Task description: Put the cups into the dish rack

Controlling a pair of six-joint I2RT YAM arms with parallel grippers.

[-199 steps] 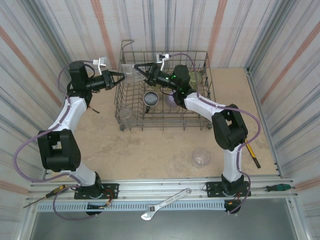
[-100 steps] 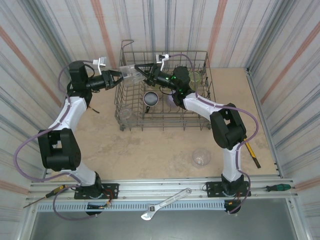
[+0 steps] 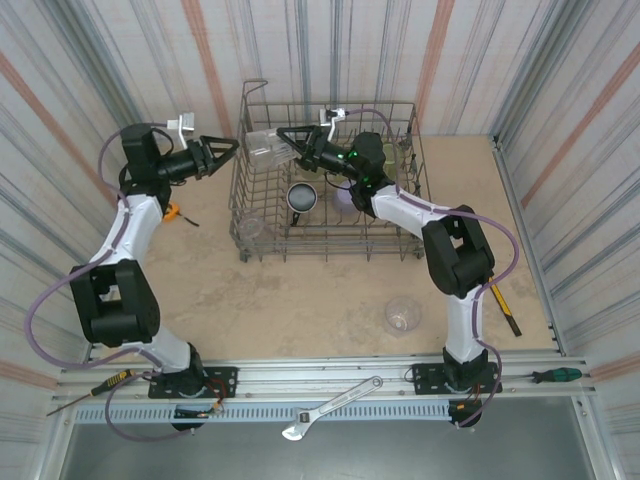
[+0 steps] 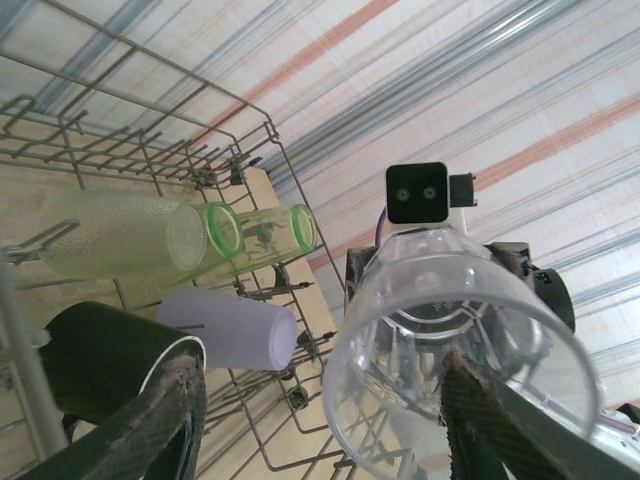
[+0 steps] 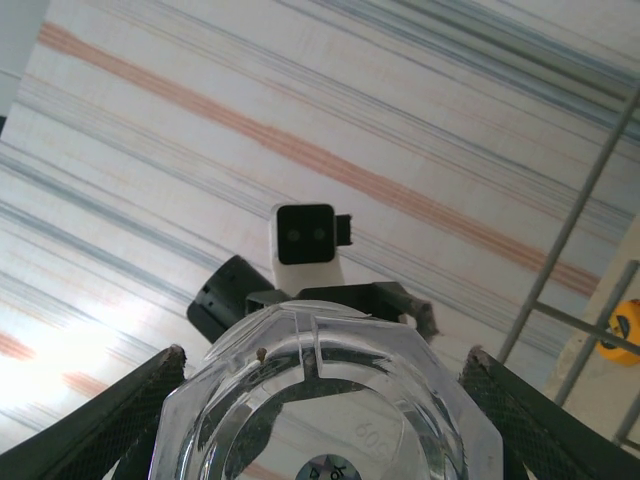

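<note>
Sitting between the right jaws, the clear cup [image 3: 260,150] clears the left jaws.

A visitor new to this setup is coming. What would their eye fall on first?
The clear cup gripped in mid-air by the right gripper over the far left corner of the dish rack, with the open left gripper facing it outside the rack. Then the black cup, lavender cup and green cups inside the rack, and a lone cup on the table in front.
</note>
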